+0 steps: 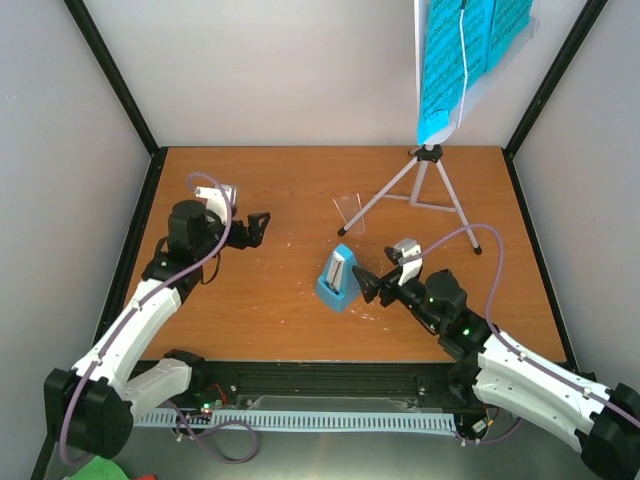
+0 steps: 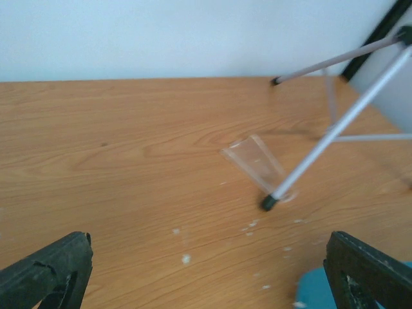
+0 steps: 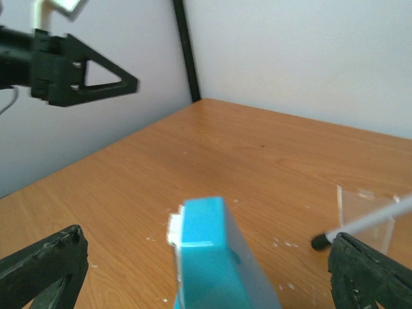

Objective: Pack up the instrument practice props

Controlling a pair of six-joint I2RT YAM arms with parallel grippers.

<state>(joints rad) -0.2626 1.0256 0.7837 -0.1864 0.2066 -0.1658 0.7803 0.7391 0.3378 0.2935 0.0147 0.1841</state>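
Nothing legible anywhere: no word, number or brand. The bright-blue sheet-music pages (image 1: 470, 45) on the music stand (image 1: 428, 158), near the far right corner of the tabletop (image 1: 280, 190), carry rows of dark print too small to read. The white face of the metronome (image 1: 338, 281) shows no clear marks

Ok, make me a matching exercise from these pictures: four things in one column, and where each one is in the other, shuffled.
Things:
1. metronome
2. sheet-music pages
3. clear plastic piece
4. left gripper

Places:
A. up on the music stand, back right
B. far left of the metronome, fingers open
C. just in front of the open right gripper
D. on the wood by a foot of the stand

Pairs: 1-C, 2-A, 3-D, 4-B
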